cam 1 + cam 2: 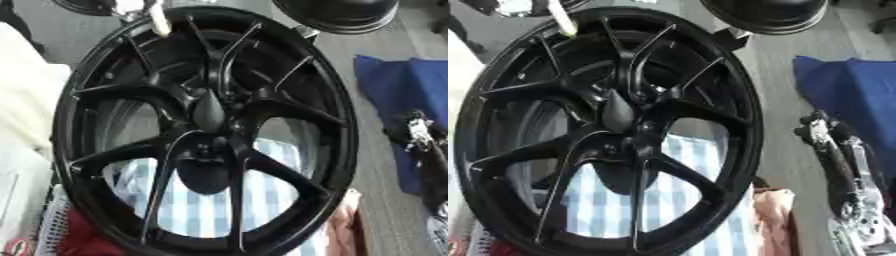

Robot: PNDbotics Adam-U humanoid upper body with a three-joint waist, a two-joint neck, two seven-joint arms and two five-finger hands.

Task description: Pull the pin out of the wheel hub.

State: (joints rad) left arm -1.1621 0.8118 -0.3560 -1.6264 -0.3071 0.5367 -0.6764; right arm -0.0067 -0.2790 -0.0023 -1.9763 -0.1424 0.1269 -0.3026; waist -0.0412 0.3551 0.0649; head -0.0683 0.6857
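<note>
A big black wheel rim (pixel 341 130) lies face up close in front of me and fills most of both views. Its thin spokes meet at the hub (pixel 206 148), where dark rounded shapes sit above and below the centre; I cannot make out a pin there. A short white rod-like piece (pixel 159 21) lies against the rim's upper left edge. Above it, silver and black parts (pixel 507 6) are cut off by the top edge, perhaps my left hand. My right hand (pixel 817 131) hangs to the right of the rim, apart from it, on its black and silver arm.
A second black wheel (pixel 337 15) stands at the top right. A blue cloth (pixel 398 82) covers the floor at right. Through the spokes shows a blue-and-white checked cloth (pixel 203 207). A pale bulky thing (pixel 26 100) is at left, a peach cloth (pixel 770 220) at lower right.
</note>
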